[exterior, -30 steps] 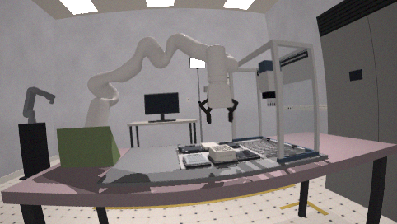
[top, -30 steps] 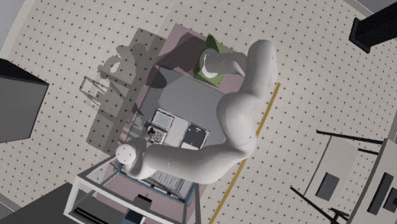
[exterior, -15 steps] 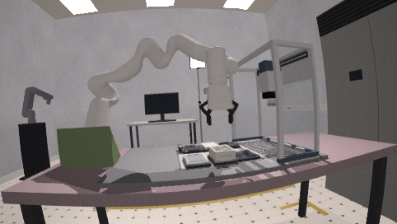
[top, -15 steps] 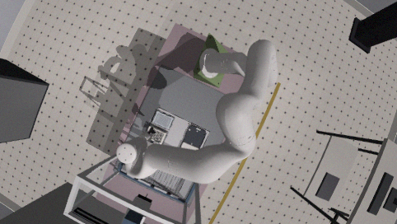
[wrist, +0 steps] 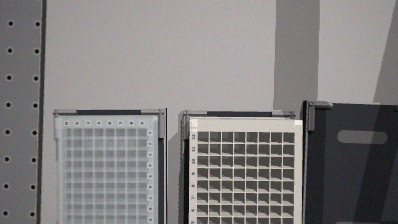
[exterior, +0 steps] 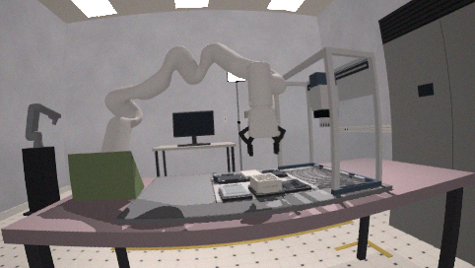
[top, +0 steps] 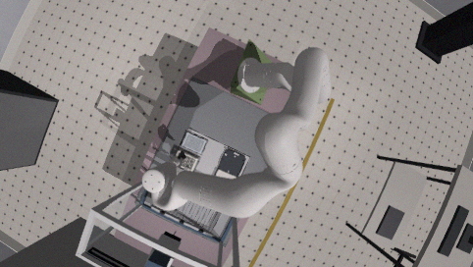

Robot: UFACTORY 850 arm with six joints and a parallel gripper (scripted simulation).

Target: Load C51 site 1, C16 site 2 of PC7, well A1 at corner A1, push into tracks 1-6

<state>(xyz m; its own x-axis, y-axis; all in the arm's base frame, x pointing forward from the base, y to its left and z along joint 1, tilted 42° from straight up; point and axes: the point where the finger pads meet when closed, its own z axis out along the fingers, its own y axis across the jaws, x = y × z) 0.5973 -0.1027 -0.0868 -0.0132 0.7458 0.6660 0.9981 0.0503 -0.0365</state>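
the top view looks straight down from high overhead, the surface [top: 275,100] small below. the exterior view stands low and level beside the surface [exterior: 419,179], farther back. the wrist view points straight down, close; all three share the deep-well block [wrist: 245,170].

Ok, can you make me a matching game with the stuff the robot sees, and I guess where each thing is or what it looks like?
Things:
1. gripper
2. deep-well block
3. 96-well plate
4. green block

Clues:
a. beside the arm's base, at the table's near-left end in the exterior view
b. open, hanging high above the plates
c. left nest in the wrist view, see-through and pale
d. middle nest in the wrist view, tall and cream-white

Pairs: 1-b, 2-d, 3-c, 4-a
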